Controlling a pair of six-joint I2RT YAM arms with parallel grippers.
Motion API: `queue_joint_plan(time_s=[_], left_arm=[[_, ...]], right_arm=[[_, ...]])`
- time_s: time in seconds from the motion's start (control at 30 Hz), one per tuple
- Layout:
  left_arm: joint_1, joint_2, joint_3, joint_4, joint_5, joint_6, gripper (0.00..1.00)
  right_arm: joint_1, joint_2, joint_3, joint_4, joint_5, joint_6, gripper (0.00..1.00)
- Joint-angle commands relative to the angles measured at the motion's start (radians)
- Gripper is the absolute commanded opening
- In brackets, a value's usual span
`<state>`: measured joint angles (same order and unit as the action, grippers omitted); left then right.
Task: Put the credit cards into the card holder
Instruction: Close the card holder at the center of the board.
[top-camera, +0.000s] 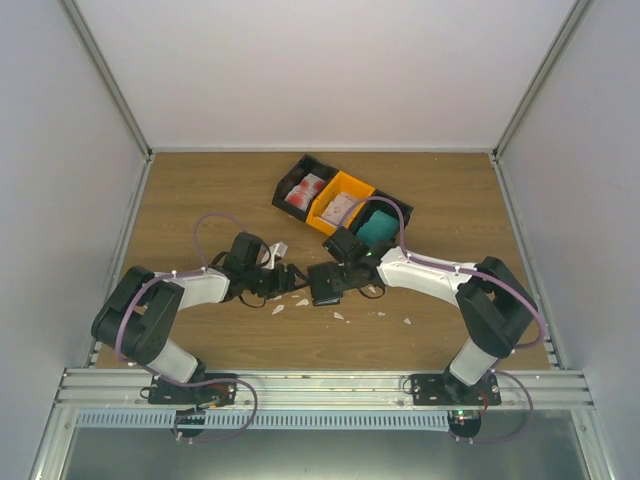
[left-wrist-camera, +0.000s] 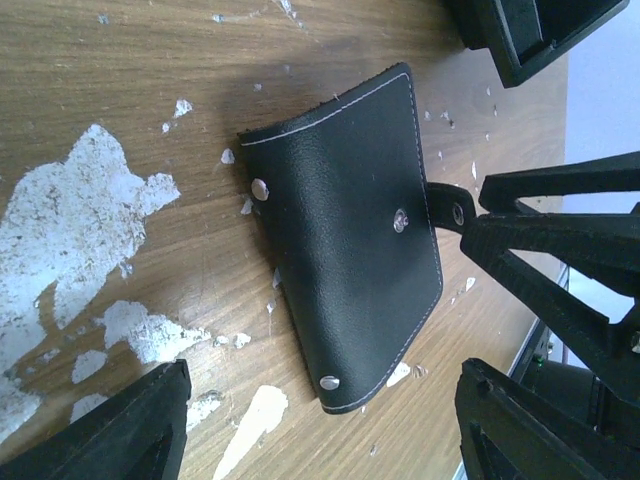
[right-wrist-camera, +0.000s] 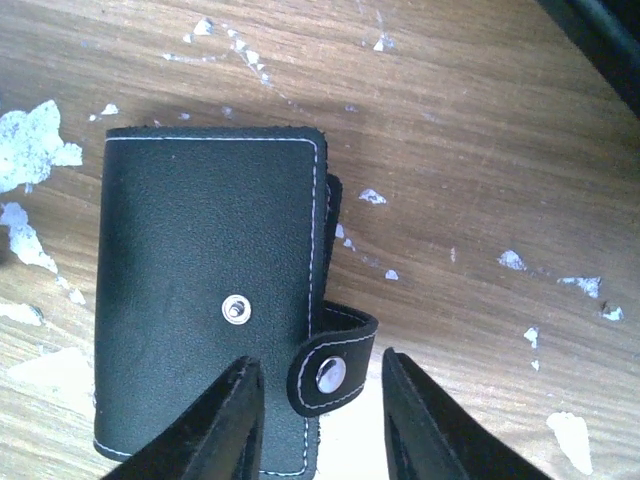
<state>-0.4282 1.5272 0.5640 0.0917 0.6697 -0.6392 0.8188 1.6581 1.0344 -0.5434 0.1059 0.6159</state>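
Observation:
The card holder (top-camera: 326, 287) is a flat black wallet lying closed on the wood table between my two grippers. Its snap strap (right-wrist-camera: 330, 372) hangs loose off one edge, unfastened. My right gripper (right-wrist-camera: 320, 420) is open, with a finger on either side of the strap and a gap on both sides. My left gripper (left-wrist-camera: 320, 440) is open and wide, and the card holder's (left-wrist-camera: 350, 240) near corner lies between its fingers, untouched. Credit cards sit in bins at the back: red-and-white ones (top-camera: 303, 190), pale ones (top-camera: 343, 206) and teal ones (top-camera: 380, 230).
Three open bins stand in a row at the back: a black bin (top-camera: 287, 183), an orange bin (top-camera: 326, 213) and another black bin (top-camera: 403, 208). White scraps (top-camera: 279, 309) and worn white patches (left-wrist-camera: 85, 215) dot the table around the card holder. Grey walls enclose the table.

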Motion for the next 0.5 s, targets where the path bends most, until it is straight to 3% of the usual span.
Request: queue_joint_plan(time_s=[0.0, 0.23, 0.47], left_arm=[[-0.007, 0.026, 0.024, 0.047, 0.016, 0.009, 0.73], [-0.009, 0.027, 0.031, 0.037, 0.010, 0.027, 0.70], [-0.009, 0.032, 0.039, 0.030, 0.007, 0.032, 0.70]], right_arm=[[0.000, 0.021, 0.020, -0.019, 0.004, -0.002, 0.29], [-0.002, 0.019, 0.033, -0.066, 0.066, 0.033, 0.17], [-0.002, 0.015, 0.039, -0.080, 0.093, 0.049, 0.17]])
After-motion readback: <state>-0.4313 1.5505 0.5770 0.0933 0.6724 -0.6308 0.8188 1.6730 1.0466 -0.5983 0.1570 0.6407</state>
